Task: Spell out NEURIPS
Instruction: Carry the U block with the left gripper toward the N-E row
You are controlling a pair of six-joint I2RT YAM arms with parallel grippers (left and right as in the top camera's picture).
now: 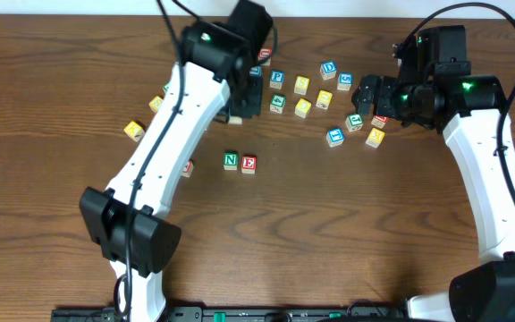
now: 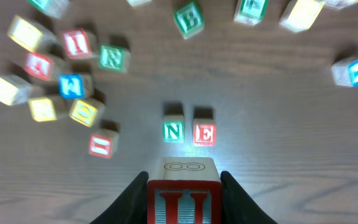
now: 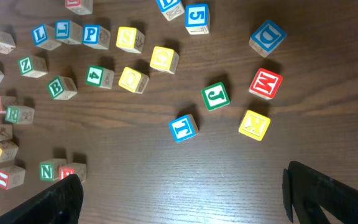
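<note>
Two cubes stand side by side on the wood table, green N (image 2: 173,131) to the left of red E (image 2: 204,134); from overhead they are N (image 1: 231,161) and E (image 1: 249,163). My left gripper (image 2: 183,185) is shut on a red-framed U cube (image 2: 183,202), held above the table just short of that pair. It hangs behind the pair in the overhead view (image 1: 242,105). Red I (image 2: 78,42) and green R (image 2: 112,57) lie in the loose cluster, and blue P (image 3: 92,34) lies farther back. My right gripper (image 3: 182,199) is open over bare wood.
Loose cubes lie scattered across the back of the table: blue D (image 3: 267,37), red M (image 3: 266,83), green J (image 3: 215,96), blue T (image 3: 183,127), yellow K (image 3: 254,124). A yellow cube (image 1: 133,131) sits at the left.
</note>
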